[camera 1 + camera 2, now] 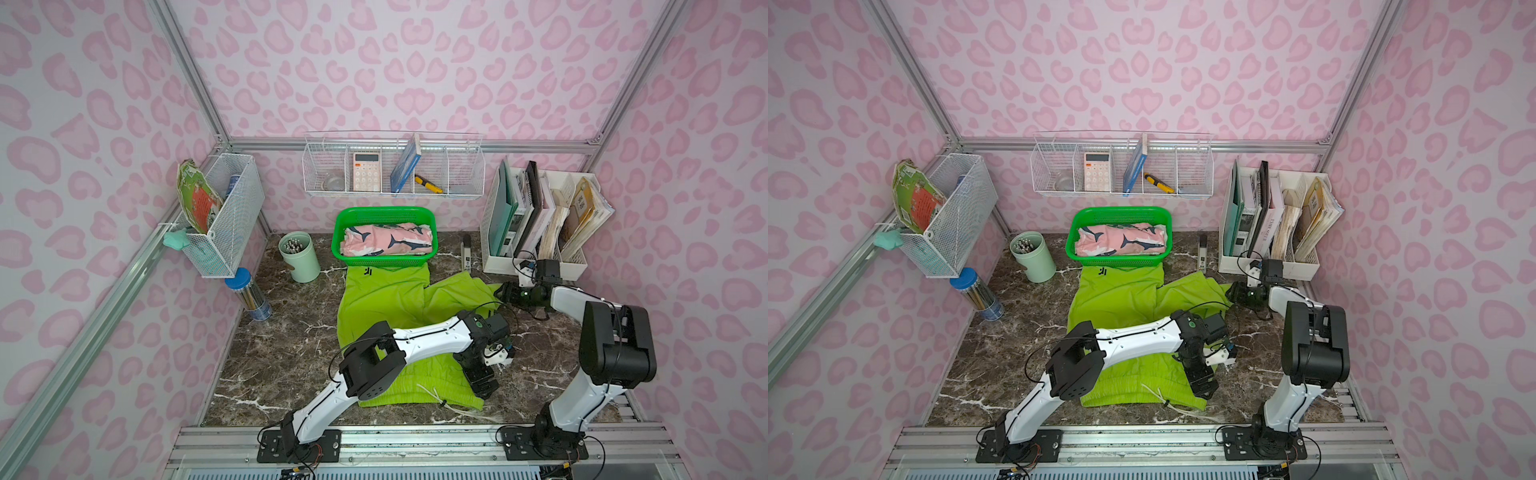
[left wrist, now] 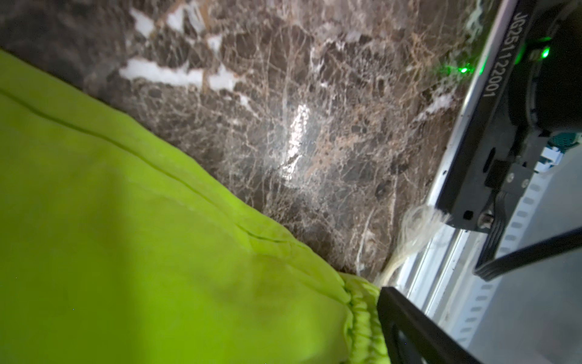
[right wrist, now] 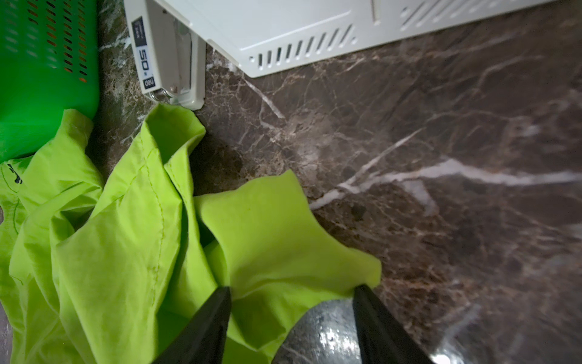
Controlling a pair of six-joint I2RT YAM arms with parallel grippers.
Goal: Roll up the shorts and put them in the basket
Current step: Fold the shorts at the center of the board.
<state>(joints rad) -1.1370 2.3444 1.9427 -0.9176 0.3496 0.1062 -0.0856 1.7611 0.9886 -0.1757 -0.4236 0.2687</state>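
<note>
Marble tabletop (image 1: 282,357): lime green shorts (image 1: 386,299) spread centre frame. Right gripper (image 3: 293,287) part-open astride a leg hem; left gripper (image 1: 484,388) at waistband, nearly fully open.

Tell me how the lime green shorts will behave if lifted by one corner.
Probably floppy: the lime green shorts lie in soft folds, so a lifted corner would drape. Likely light: the cloth looks thin. Pushed, they would probably bunch rather than slide whole; the loose drawstring may trail.

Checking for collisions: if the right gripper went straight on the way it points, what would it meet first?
The lime green shorts: a leg fold already lies between the right gripper's open jaws. Past that, marble tabletop, depth unclear.
</note>
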